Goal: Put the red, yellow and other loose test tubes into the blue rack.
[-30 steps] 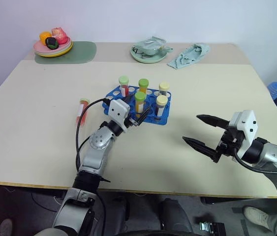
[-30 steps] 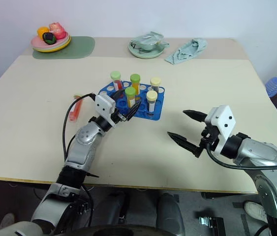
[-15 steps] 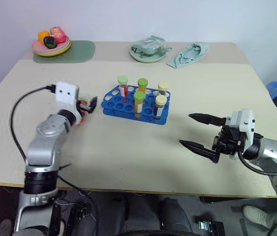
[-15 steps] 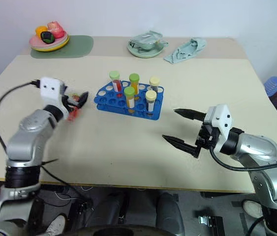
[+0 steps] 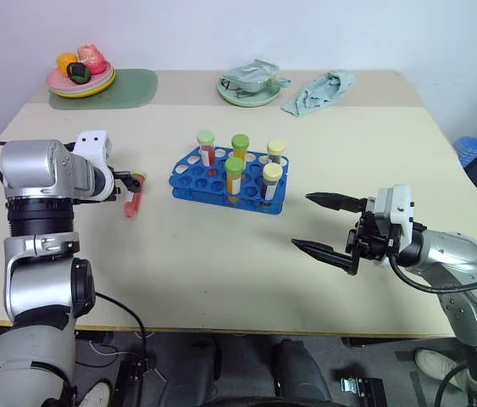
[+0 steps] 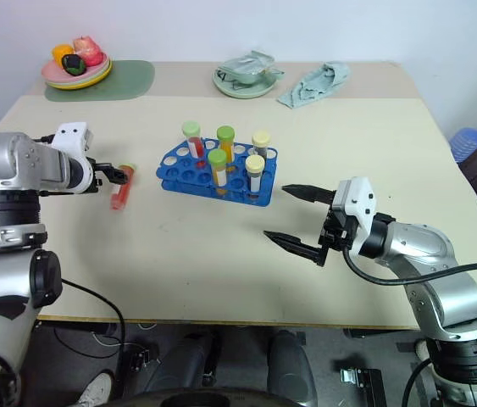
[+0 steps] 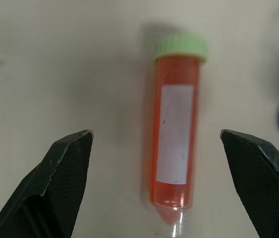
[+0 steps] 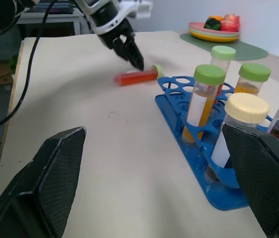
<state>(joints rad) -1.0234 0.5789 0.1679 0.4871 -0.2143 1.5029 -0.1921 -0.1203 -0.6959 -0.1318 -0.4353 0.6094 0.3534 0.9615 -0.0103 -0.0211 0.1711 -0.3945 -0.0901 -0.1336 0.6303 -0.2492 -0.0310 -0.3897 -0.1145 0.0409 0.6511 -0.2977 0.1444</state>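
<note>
A loose test tube (image 5: 131, 203) with red liquid and a green cap lies flat on the cream desk (image 5: 221, 263), left of centre in the head views and just to the left of the blue rack (image 5: 189, 175), apart from it. The left gripper (image 5: 131, 181) hangs over this tube with its jaws spread wide; in the left wrist view the tube (image 7: 175, 134) lies between the two black fingers (image 7: 65, 163) without touching either. The blue rack sits near the middle of the frame and carries five upright tubes: a red one with a green cap (image 5: 207, 146), two yellow-orange ones with green caps (image 5: 239, 149), and two cream-capped ones (image 5: 272, 183) at its right end. The right gripper (image 5: 321, 225) is at the lower right of the frame, held above the desk well apart from the rack, its jaws also wide apart and holding nothing. Along the top edge of the frame stand a plate of fruit (image 5: 80, 75) on a green mat, a pale green dish (image 5: 248, 89) and a crumpled cloth (image 5: 318, 91).
</note>
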